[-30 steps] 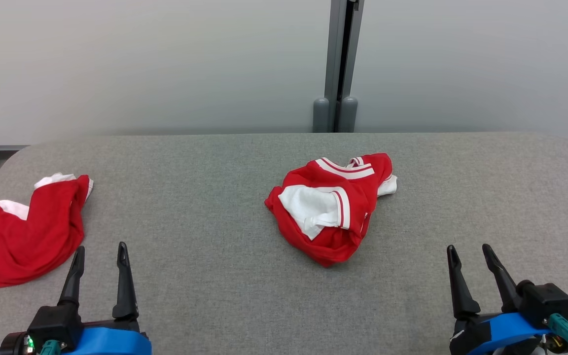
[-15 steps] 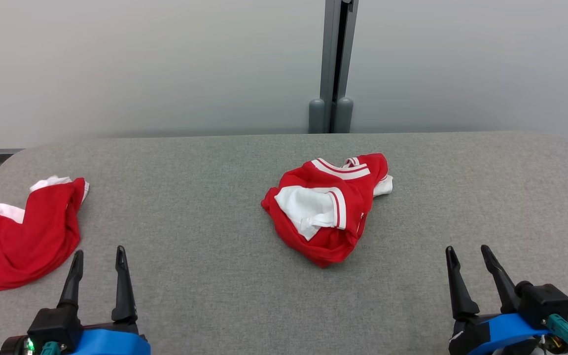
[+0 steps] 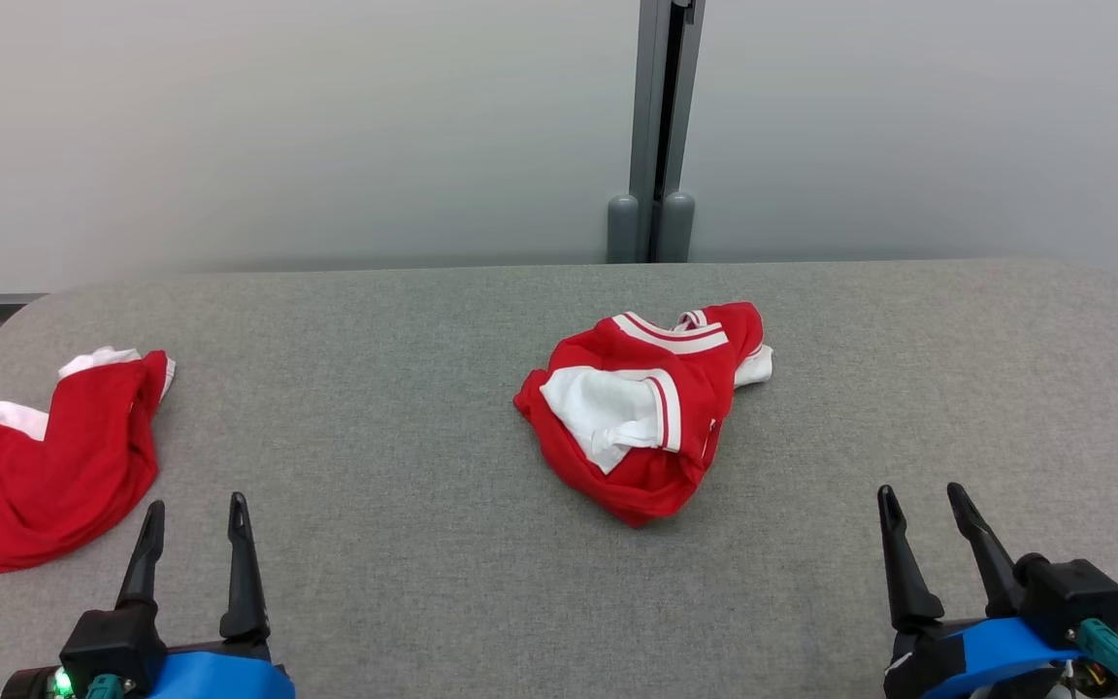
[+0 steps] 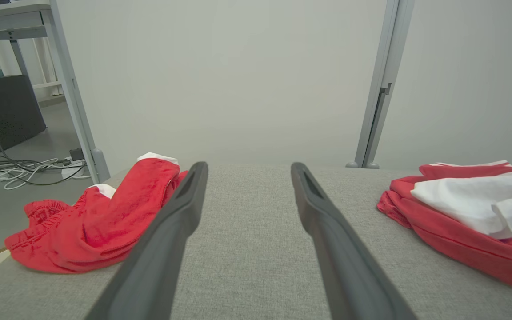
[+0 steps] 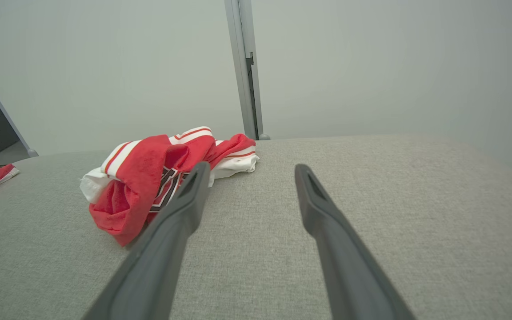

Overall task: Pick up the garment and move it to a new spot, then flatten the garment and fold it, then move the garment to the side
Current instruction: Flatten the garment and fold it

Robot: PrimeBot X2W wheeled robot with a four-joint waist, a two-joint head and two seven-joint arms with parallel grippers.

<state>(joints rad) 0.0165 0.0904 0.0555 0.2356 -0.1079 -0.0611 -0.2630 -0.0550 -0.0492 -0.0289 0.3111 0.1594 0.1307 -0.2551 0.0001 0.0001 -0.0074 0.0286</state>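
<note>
Left claw (image 3: pixel 196 505) at lower left and right claw (image 3: pixel 919 490) at lower right both stand spread and empty over the grey counter (image 3: pixel 404 340), with the crumpled red-and-white garment (image 3: pixel 646 427) lying mid-frame (a second red garment (image 3: pixel 45 466) sits at far left).

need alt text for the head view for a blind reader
A crumpled red and white garment lies in the middle of a grey table, with a second red garment at its left edge. The left tool and right tool sit open and empty at the front.
</note>
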